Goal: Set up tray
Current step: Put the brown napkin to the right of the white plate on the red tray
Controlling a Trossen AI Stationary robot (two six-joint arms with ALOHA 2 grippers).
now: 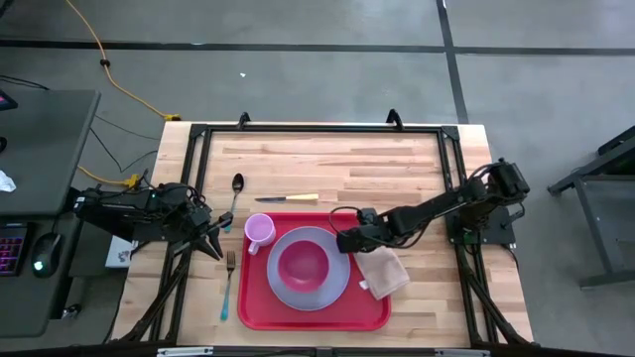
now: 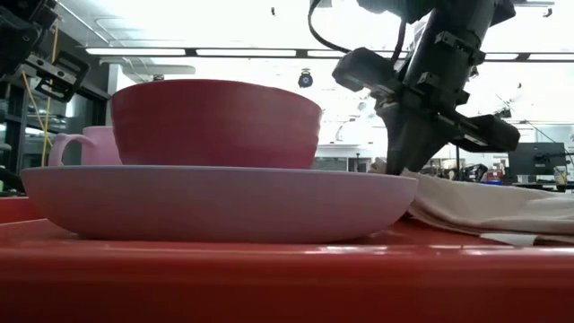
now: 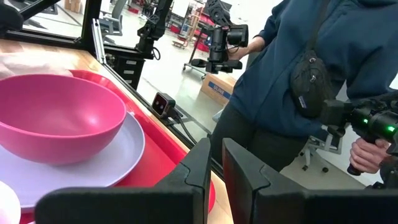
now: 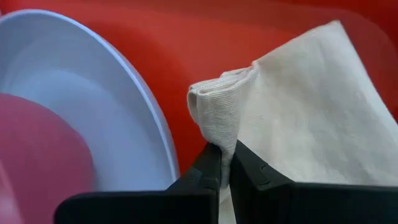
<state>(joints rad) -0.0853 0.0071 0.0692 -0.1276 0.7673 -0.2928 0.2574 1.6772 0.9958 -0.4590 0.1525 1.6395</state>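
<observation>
The red tray (image 1: 256,297) lies at the table's near middle. On it stand a lavender plate (image 1: 342,283) with a pink bowl (image 1: 303,264) in it and a pink mug (image 1: 260,230). A tan napkin (image 1: 383,273) lies across the tray's right rim, partly on the wood. My right gripper (image 1: 347,241) (image 4: 224,149) is shut on the napkin's far left corner, beside the plate. My left gripper (image 1: 222,235) (image 3: 216,152) waits level at the tray's left side. Only a narrow gap shows between its fingers, with nothing in it. My right gripper pinches a bunched fold of the napkin's corner (image 4: 214,121) between its two fingers, several layers thick. The fingers (image 2: 405,152) slant down from above, coming from the table's right. The fold stands up past the fingertips, and the napkin's remainder (image 2: 489,208) lies slack on the tray.
A spoon (image 1: 236,190) and a knife (image 1: 288,198) lie on the wood beyond the tray, and a fork (image 1: 228,283) lies left of it. A black frame (image 1: 317,127) edges the table. A person (image 3: 298,74) holding two black control arms stands past the table's near edge.
</observation>
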